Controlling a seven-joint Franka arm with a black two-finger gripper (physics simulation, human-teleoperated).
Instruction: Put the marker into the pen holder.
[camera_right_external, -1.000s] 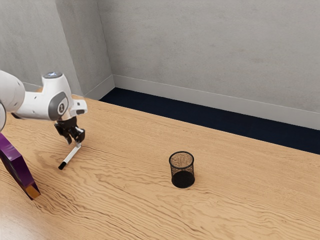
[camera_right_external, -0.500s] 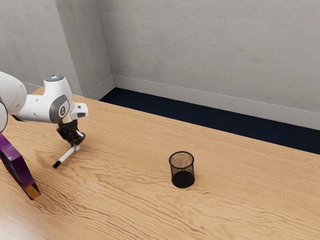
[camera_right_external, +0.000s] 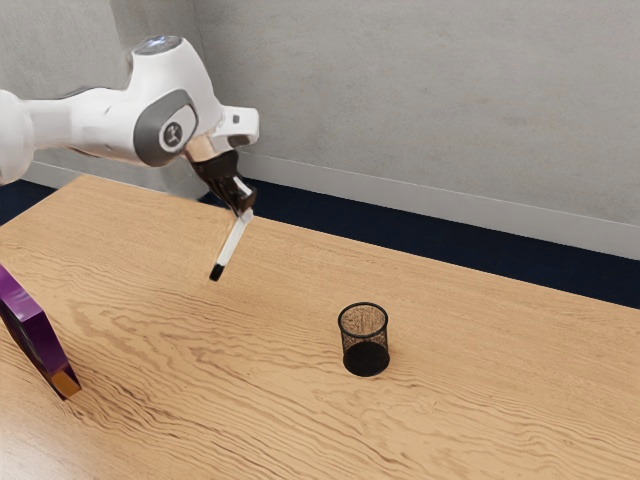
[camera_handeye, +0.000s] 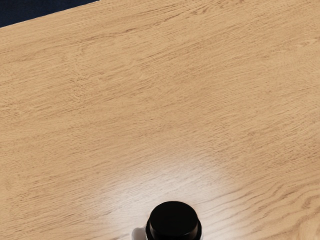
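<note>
1. Above a wooden desk (camera_right_external: 480, 390), a robot's end effector (camera_right_external: 243, 208) pinches a white marker (camera_right_external: 233, 241) near its upper end, the black end (camera_right_external: 217, 272) hanging down at a slant.
2. Toward the exterior view's right, the mesh holder (camera_right_external: 364, 342) stands upright on the desk, well apart from the marker, which is in the air outside it.
3. The pickup looks done; the carry and the drop appear to remain.
4. The marker's tilt is the likeliest source of trouble: lowered at this slant, its black end could catch the rim and tip or shove the holder.
5. A grip so near one end could let the marker swivel on contact, and a release short of the opening would send it rolling across the desk.
</note>
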